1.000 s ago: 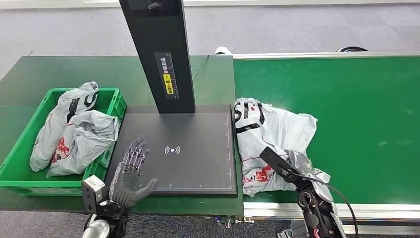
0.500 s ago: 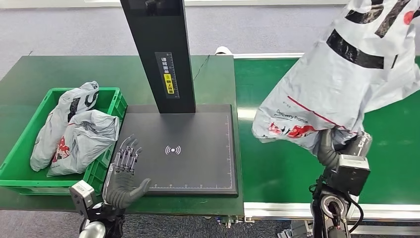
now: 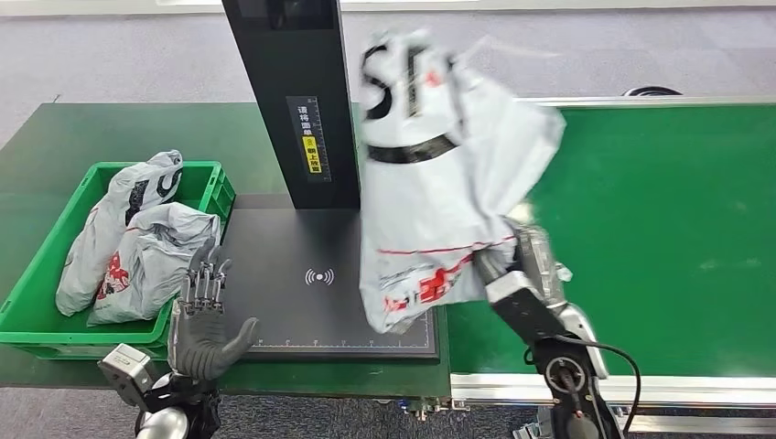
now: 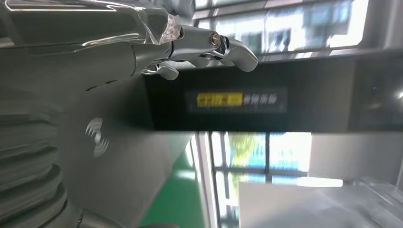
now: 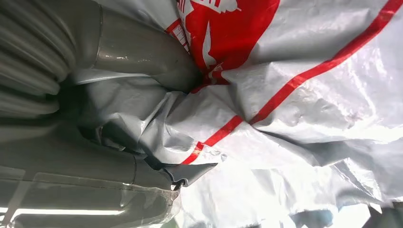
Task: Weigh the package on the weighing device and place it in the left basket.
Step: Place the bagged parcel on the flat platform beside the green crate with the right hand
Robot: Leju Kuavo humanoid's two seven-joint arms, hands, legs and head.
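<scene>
now the right hand (image 3: pixel 512 265) grips the package (image 3: pixel 439 174), a grey plastic mailer with black lettering and red print, by its lower part and holds it raised in the air. the bag hangs over the right side of the weighing device (image 3: pixel 329 274), a flat black platform with a wireless mark at its centre, and also over the left edge of the green conveyor belt (image 3: pixel 659 229). in the right wrist view the thick thumb (image 5: pixel 142 52) presses into the crumpled plastic. a black post (image 3: pixel 297 101) with a yellow label rises from the back of the platform. the left hand (image 3: pixel 206 320) hovers at the platform's near left corner, fingers spread and holding nothing. the left basket (image 3: pixel 37 274), green, sits on the counter (image 3: pixel 55 146) beside the platform with two grey bags (image 3: pixel 137 242) inside.
</scene>
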